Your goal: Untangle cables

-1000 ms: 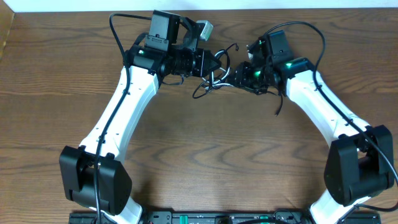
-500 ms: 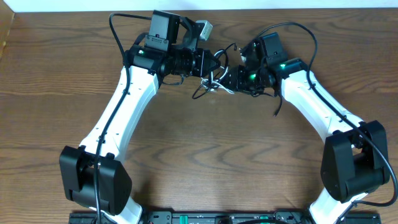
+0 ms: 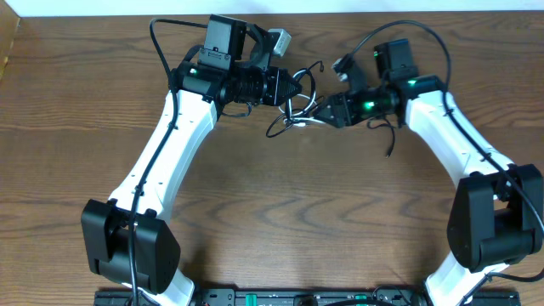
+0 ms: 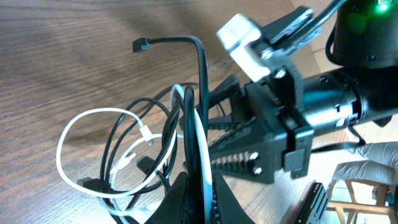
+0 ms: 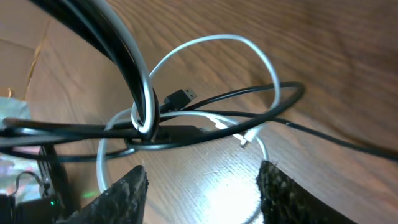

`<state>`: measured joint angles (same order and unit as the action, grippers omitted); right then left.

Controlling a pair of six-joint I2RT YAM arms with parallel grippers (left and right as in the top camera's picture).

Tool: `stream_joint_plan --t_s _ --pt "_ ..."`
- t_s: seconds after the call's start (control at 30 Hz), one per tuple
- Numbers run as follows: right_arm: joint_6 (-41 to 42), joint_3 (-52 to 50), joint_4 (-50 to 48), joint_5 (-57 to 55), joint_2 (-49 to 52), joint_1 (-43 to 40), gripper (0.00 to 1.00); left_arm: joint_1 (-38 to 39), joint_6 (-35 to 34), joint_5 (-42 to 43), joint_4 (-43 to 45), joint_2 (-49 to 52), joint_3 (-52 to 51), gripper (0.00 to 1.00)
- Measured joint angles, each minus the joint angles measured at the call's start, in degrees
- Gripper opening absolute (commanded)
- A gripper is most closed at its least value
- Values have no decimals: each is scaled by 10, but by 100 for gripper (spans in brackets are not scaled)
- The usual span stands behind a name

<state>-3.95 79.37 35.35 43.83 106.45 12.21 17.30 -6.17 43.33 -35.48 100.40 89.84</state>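
The black cable [image 4: 200,74] and the white cable [image 4: 65,140] hang in one tangle of loops above the table [image 3: 293,119]. My left gripper [image 4: 200,202] is shut on a black strand and a white strand together, and both run upright from its jaws. It shows in the overhead view [image 3: 299,88] just above the tangle. My right gripper [image 5: 202,171] is open and empty, with its fingers on either side of the white loop [image 5: 249,46] and just short of it. A black plug [image 5: 180,98] lies in the tangle. In the overhead view the right gripper [image 3: 330,111] sits to the tangle's right.
The wooden table [image 3: 280,212] spreads toward the front. The right arm's thicker black lead [image 3: 391,140] hangs near its wrist. A white wall edge [image 3: 102,7] runs along the back.
My right gripper moved left toward the tangle, then drew back to the right, and its wrist shifted right. The left gripper has kept its hold and place.
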Motion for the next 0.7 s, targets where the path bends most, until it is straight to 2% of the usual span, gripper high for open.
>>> stream_joint_plan --t_s 0.1,0.23,0.3,0.7 --pt "-40 0 10 25 0 -1 53 0 0 0 0 0 0 7" --pt "-95 0 29 44 0 17 62 0 0 0 0 0 0 7" --pt "-118 0 30 48 0 28 63 0 0 0 0 0 0 8" --pt "-176 0 42 61 0 68 59 0 0 -2 -1 0 0 7"
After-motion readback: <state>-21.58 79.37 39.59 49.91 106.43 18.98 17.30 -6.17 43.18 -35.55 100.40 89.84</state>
